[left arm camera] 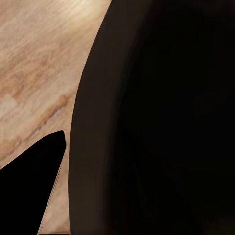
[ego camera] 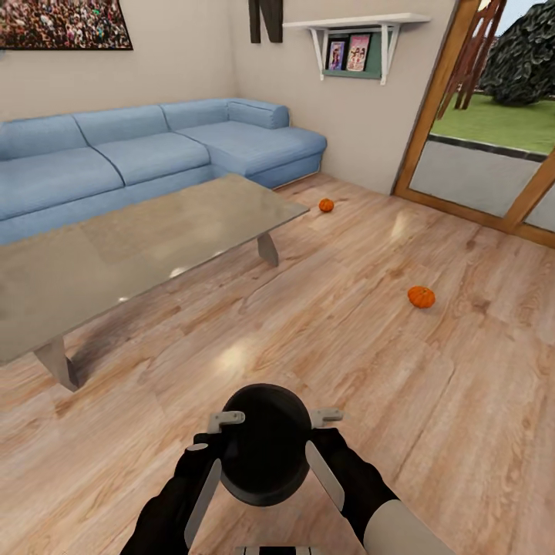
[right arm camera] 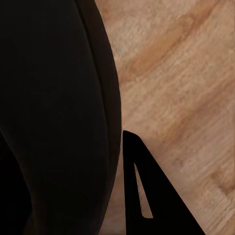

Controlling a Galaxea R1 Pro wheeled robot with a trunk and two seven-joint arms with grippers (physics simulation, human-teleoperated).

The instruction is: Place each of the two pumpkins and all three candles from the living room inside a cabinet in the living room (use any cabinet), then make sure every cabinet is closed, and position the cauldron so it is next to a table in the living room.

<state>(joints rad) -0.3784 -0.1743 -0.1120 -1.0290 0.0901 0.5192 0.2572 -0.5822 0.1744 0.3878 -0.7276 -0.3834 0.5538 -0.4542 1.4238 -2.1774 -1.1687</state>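
room, as your head camera had it: pale wood plank floor (ego camera: pixel 370 362) throughout, with soft glare patches. a long glass-topped table (ego camera: pixel 131 254) on grey legs ran from 9 to 11 o'clock; behind it a blue sectional sofa (ego camera: pixel 154 146) wrapped the corner. at 12 o'clock a white wall shelf (ego camera: pixel 356 25) held two small pictures, and at 2 o'clock a wood-framed glass door (ego camera: pixel 493 181) gave onto grass.

task items: one pumpkin (ego camera: pixel 421 297) lay on the bare floor at 2 o'clock, the far pumpkin (ego camera: pixel 326 205) at about 1 o'clock, just off the table's far corner; the two sat well apart.

the cauldron (ego camera: pixel 265 443), black and round, sat at 6 o'clock, close in front of you and short of the table. your left gripper (ego camera: pixel 208 455) and right gripper (ego camera: pixel 324 451) flanked it, one on each side, pale fingers lying along its wall. whether either set of fingers was spread or pressed home, i cannot tell; both wrist cameras gave only dark cauldron wall and a dark fingertip against floor grain.
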